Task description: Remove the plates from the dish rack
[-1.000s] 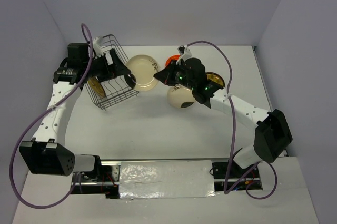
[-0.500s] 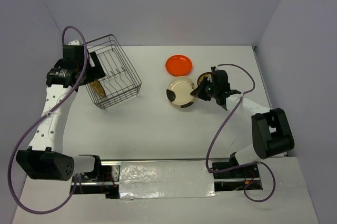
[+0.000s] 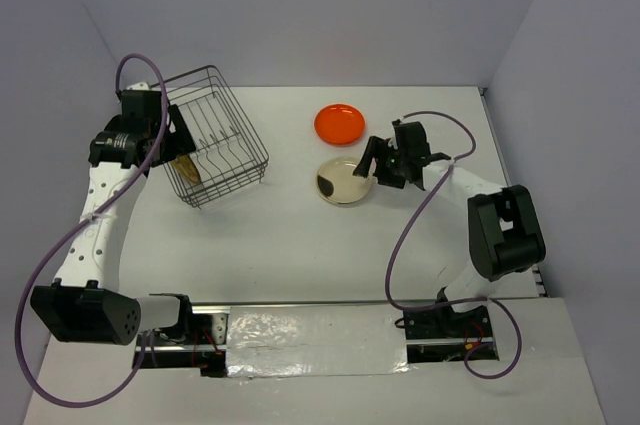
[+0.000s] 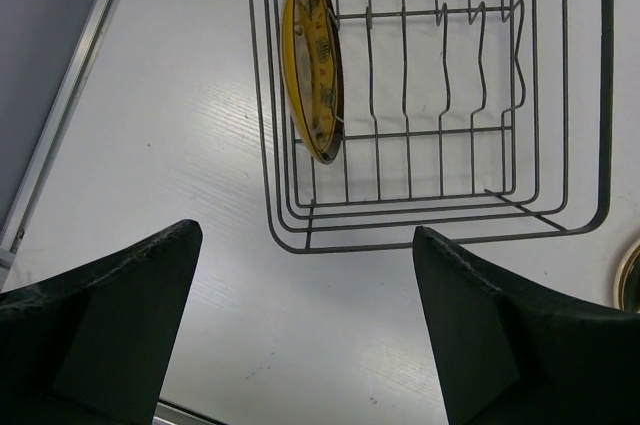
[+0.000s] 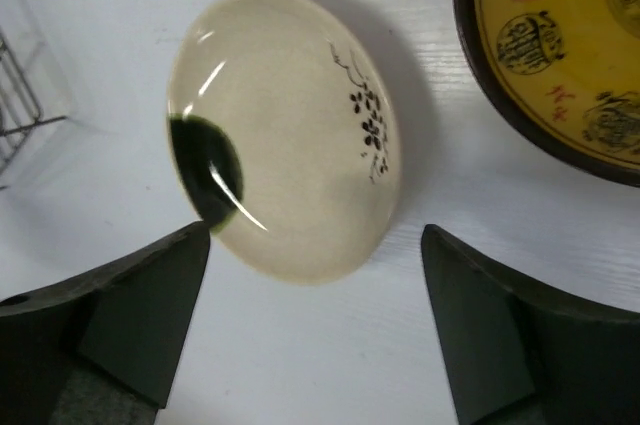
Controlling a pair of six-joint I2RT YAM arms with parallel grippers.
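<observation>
The wire dish rack [image 3: 222, 130] [image 4: 430, 132] stands at the back left. One dark brown and yellow plate [image 3: 186, 167] [image 4: 312, 55] stands on edge in it. My left gripper [image 3: 172, 135] [image 4: 307, 235] is open beside the rack's left end, holding nothing. A cream plate with a dark blotch [image 3: 343, 181] [image 5: 285, 135] lies on the table. My right gripper [image 3: 375, 165] [image 5: 315, 240] is open just at its right edge, fingers apart from it. An orange plate [image 3: 339, 123] lies behind. Another brown and yellow plate [image 5: 560, 45] lies beside the cream one, hidden under my right arm from above.
Grey walls close in the back and both sides of the white table [image 3: 290, 235]. A purple cable [image 3: 410, 235] loops from the right arm over the table's right half. The arm bases and a foil-covered strip [image 3: 315, 340] sit at the near edge.
My right gripper has opened and let go of the cream plate, which now lies flat on the table. The left arm has drawn back from the rack's right side to its left end.
</observation>
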